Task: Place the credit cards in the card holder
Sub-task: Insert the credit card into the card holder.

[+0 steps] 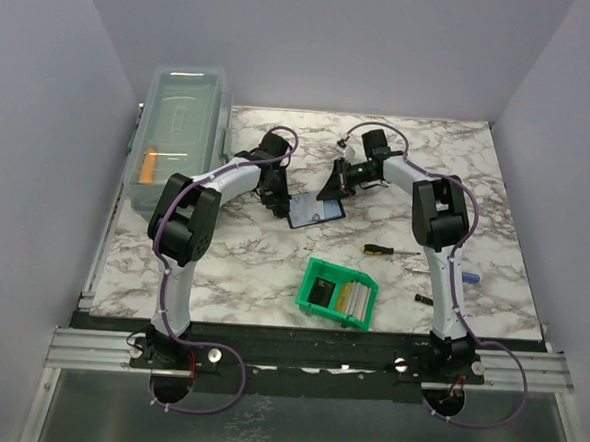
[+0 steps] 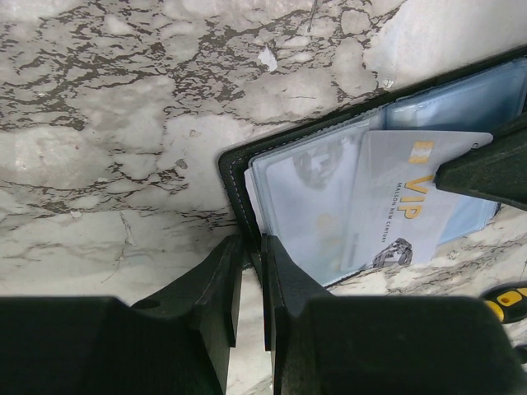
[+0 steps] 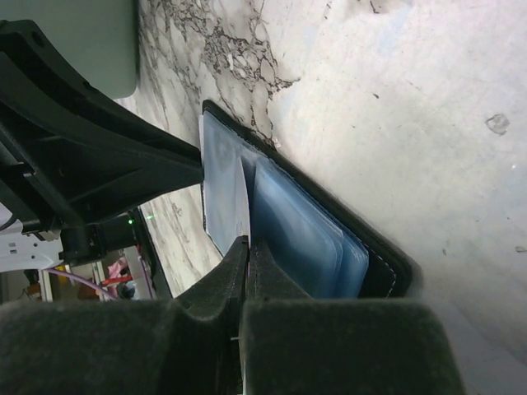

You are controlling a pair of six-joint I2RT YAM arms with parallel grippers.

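The card holder (image 1: pixel 316 212) lies open near the middle of the marble desk (image 1: pixel 458 171), blue-grey inner face up. The left hand (image 1: pixel 276 198) sits at the holder's 9 o'clock, its jaws drawn narrow and pinched on the black stitched rim, one finger on each side of the edge. The right hand (image 1: pixel 334 183) comes in from 1 o'clock with its fingers pressed fully together on the end of a pale silver credit card (image 2: pixel 412 206) printed VIP. That card is held tilted over the clear sleeves, its free end pointing toward the left hand; whether that end has entered a sleeve cannot be told. At the holder's 5 o'clock stands a green bin (image 1: pixel 315 307), well apart from it, holding more credit cards (image 1: pixel 355 300), a dark one beside several pale ones standing on edge. A screwdriver (image 1: pixel 388 250) with a yellow and black handle lies on the desk at the holder's 4 o'clock. A clear lidded box (image 1: pixel 180 139) rests along the desk's edge at 10 o'clock.
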